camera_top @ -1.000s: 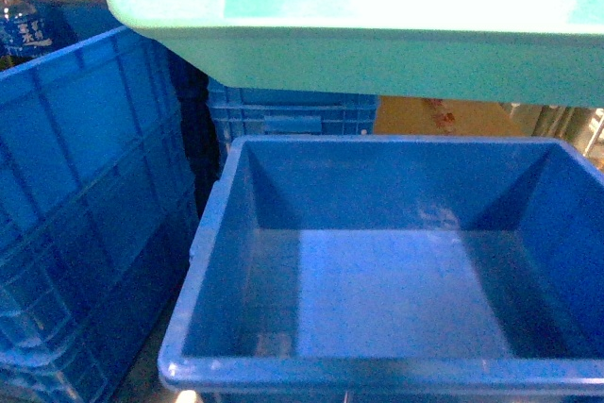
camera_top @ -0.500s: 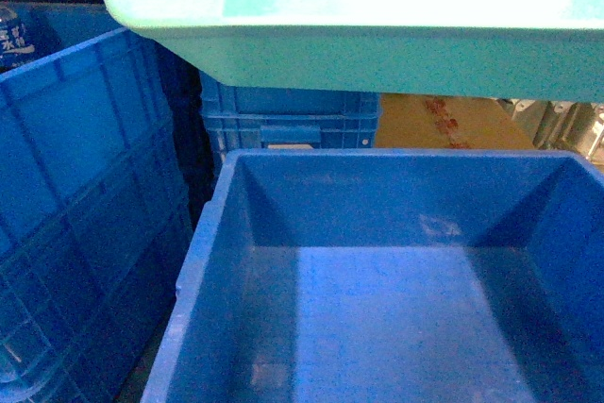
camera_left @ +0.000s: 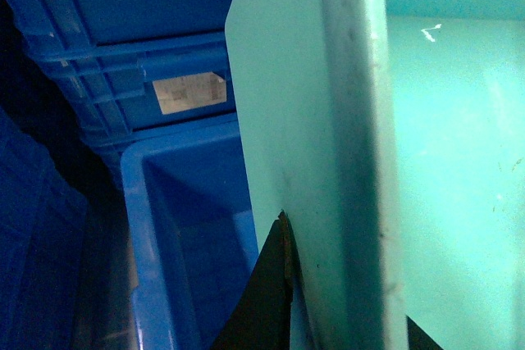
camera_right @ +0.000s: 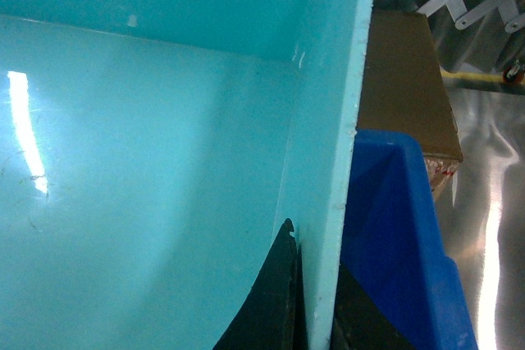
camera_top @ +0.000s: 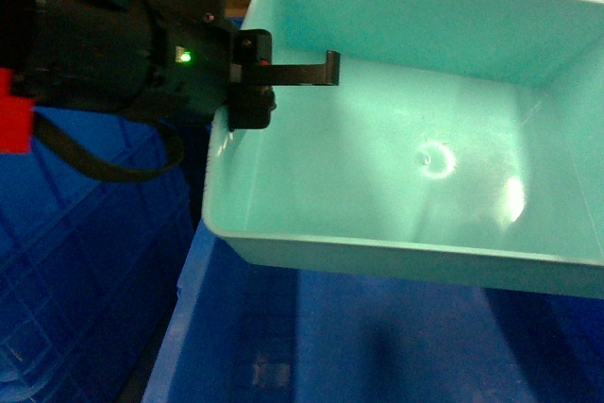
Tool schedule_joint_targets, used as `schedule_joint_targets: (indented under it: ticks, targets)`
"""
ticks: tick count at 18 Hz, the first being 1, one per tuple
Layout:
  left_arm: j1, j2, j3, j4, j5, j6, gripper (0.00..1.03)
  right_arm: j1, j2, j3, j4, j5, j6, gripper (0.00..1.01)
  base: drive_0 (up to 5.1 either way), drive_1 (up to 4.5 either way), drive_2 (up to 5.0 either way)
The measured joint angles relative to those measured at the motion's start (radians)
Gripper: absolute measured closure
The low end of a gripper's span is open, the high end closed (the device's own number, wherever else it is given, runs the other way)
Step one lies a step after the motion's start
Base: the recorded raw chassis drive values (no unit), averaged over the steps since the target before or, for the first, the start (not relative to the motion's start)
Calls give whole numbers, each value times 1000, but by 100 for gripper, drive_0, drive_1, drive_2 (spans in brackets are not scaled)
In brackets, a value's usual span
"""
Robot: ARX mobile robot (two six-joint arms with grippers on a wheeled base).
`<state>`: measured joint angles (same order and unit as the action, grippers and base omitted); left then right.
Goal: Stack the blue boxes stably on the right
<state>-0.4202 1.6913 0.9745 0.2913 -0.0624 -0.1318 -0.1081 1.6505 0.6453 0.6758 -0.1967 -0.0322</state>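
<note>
One of the blue boxes, a pale turquoise tub (camera_top: 406,167), hangs tilted over an open dark blue crate (camera_top: 311,346). Its smooth inside is bare. My left gripper (camera_top: 269,82) is shut on the tub's left wall, one finger inside and the other outside. In the left wrist view that wall (camera_left: 328,120) runs between the jaws of my left gripper (camera_left: 344,301). My right gripper (camera_right: 318,284) is shut on the tub's right wall (camera_right: 328,120), just above the dark blue crate's rim (camera_right: 394,235). The head view does not show the right gripper.
Dark blue ribbed crates (camera_top: 85,261) are stacked close on the left. Another ribbed crate with a label (camera_left: 148,38) stands behind. A brown cardboard box (camera_right: 402,79) and shiny metal floor (camera_right: 492,202) lie to the right of the crate.
The turquoise tub has come down from the top of the head view and now shows its inside, low over the dark blue crate. The left arm has entered the view.
</note>
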Motion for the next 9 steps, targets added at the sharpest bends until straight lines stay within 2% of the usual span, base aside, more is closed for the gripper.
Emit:
schedule_joint_targets:
  ticks: [3,5,7,9]
  targets:
    - [-47,130,170,-180,-29,-86,97,-27,152,138,-64,-7,-54,99,0,0,0]
    - [-63,183,230,-232,-66,-126,97,-32,205,212,-99,-12,-82,99,0,0,0]
    - [-71,192,257,-297,-71,-169,97,-32,215,220,-92,-13,-101,99,0,0,0]
    - [-74,192,246,-314,-84,-199,97,-32,235,220,-82,-14,-114,99,0,0,0]
